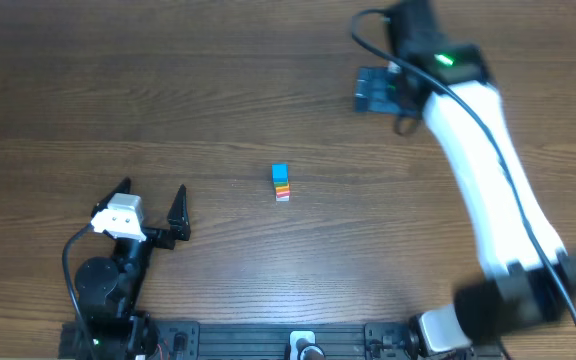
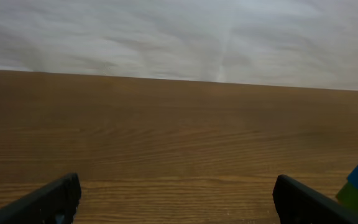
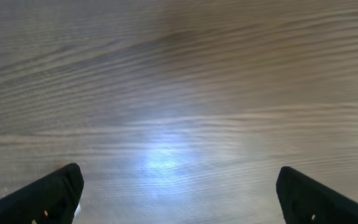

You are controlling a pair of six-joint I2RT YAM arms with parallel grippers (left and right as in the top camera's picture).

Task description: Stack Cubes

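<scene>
Woodgrain table (image 1: 168, 80) under pale wall (image 2: 179, 31); left hand (image 1: 151, 195) and right hand (image 3: 179, 186) both spread apart

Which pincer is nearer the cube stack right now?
Left, narrowly, I judge. The left pincer is raised, open, off to the left of the cube stack; the right pincer hangs lifted beyond the stack, to its right.

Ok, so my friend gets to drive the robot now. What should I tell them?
Left gripper: open, empty, near its base.
Right gripper: open, empty, over bare table, far right.
Cubes: one stack mid-table, blue on top, nothing touching it.
Done: the stacking looks finished.
Left: probably only bringing the right arm home.
</scene>
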